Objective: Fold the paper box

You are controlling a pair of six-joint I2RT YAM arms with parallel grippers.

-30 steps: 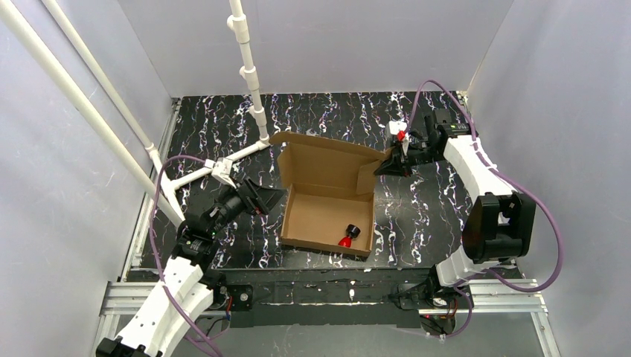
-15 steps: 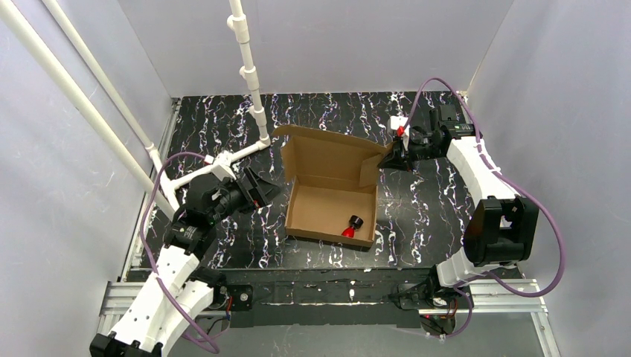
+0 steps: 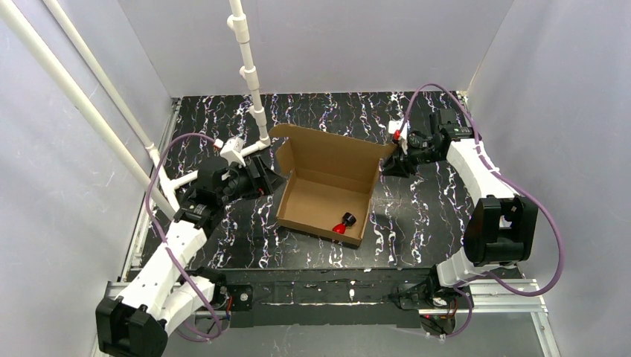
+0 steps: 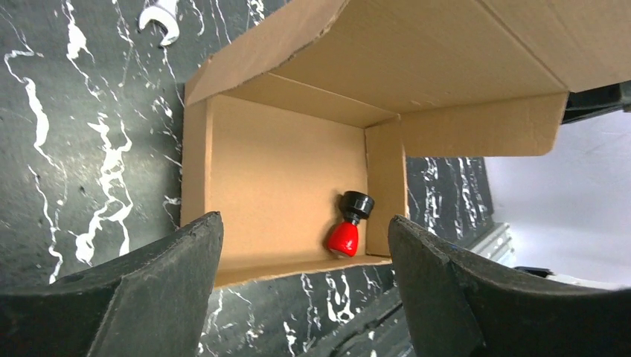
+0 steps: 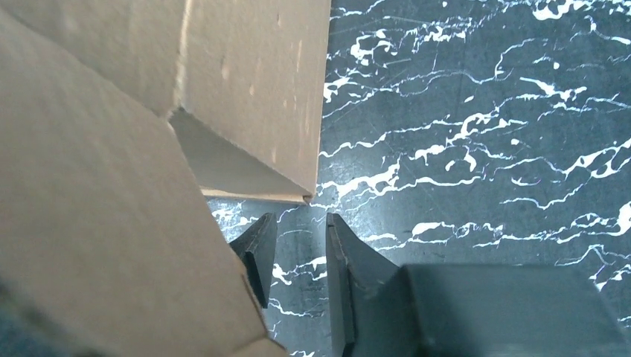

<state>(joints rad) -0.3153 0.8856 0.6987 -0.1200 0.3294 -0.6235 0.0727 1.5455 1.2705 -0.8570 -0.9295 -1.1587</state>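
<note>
The paper box [image 3: 316,199] stands in the middle of the table as a shallow brown tray, its lid [image 3: 335,152] raised at the back. Inside, at the near right corner, lies a small red and black knob [image 3: 342,224]. My left gripper [image 3: 269,181] hovers just left of the box, open and empty. From the left wrist I look between the fingers [image 4: 305,219] into the box [image 4: 268,171] at the knob [image 4: 344,236]. My right gripper [image 3: 388,165] is at the lid's right back corner. Its jaws [image 5: 301,217] are narrowly open just below the cardboard edge [image 5: 245,89], with only table between them.
A white pipe frame [image 3: 249,74] rises at the back left, with its foot [image 3: 231,152] close behind my left wrist. The frame's foot [image 4: 165,13] lies on the marbled black table. Grey walls close in three sides. A metal rail [image 3: 335,294] runs along the near edge.
My right gripper has opened and let go of the lid's side flap. The left gripper has moved back and closer to the box's left wall, narrowing a little. The box has turned slightly.
</note>
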